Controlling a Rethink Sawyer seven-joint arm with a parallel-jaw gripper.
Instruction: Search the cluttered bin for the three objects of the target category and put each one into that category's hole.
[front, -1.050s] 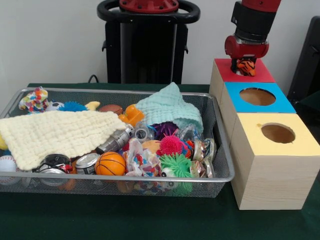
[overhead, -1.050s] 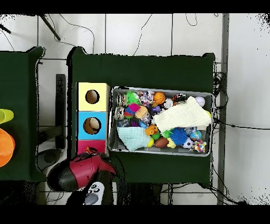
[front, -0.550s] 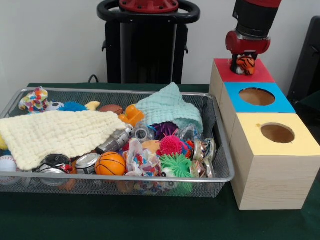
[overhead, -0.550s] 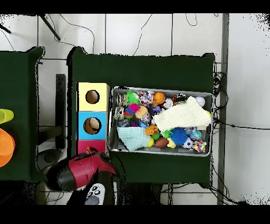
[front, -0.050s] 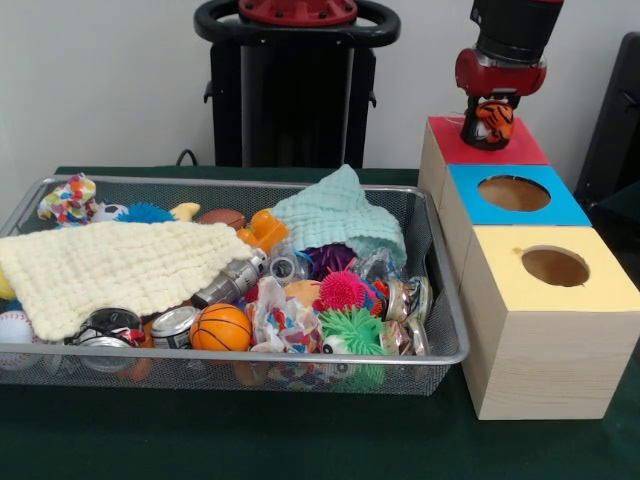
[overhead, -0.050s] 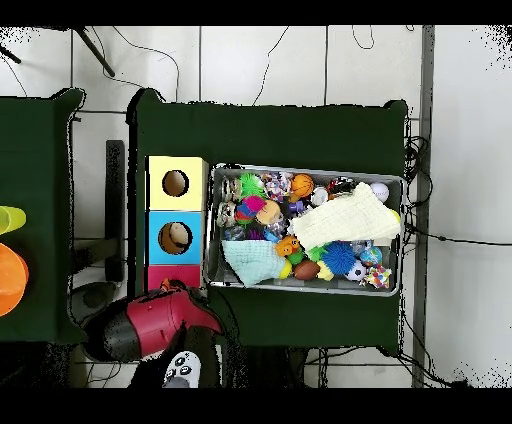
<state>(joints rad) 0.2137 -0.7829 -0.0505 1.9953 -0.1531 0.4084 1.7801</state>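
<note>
Lifted a little since a moment ago, the gripper (front, -0.050s: 492, 128) now carries the tiger toy (front, -0.050s: 494, 118) higher above the red box (front, -0.050s: 520, 148), where before the toy sat nearly on the red top. The rest of the table looks unchanged.

Nearest the camera stands the yellow box (front, -0.050s: 600, 290), its round hole open and empty as far as can be seen. Beside it the wire bin (front, -0.050s: 440, 300) is packed with clutter: a small basketball (front, -0.050s: 220, 327) and a green spiky ball (front, -0.050s: 352, 330) against the front rim, a pink spiky ball (front, -0.050s: 343, 290) behind them, and a cream cloth (front, -0.050s: 115, 268) draped over the left half, probably hiding more toys beneath. A mint cloth (front, -0.050s: 338, 215) is heaped toward the back corner, covering whatever lies there.

Further back comes the blue box (front, -0.050s: 560, 210), with something pale inside its hole in the overhead view, though I cannot tell what. Last is the red box, whose hole is hidden behind the gripper and toy. The fingers are closed on the tiger, holding it just over that red top, presumably so it can drop straight down. In the overhead view the arm (overhead, -0.050s: 150, 325) covers this box partly.
</note>
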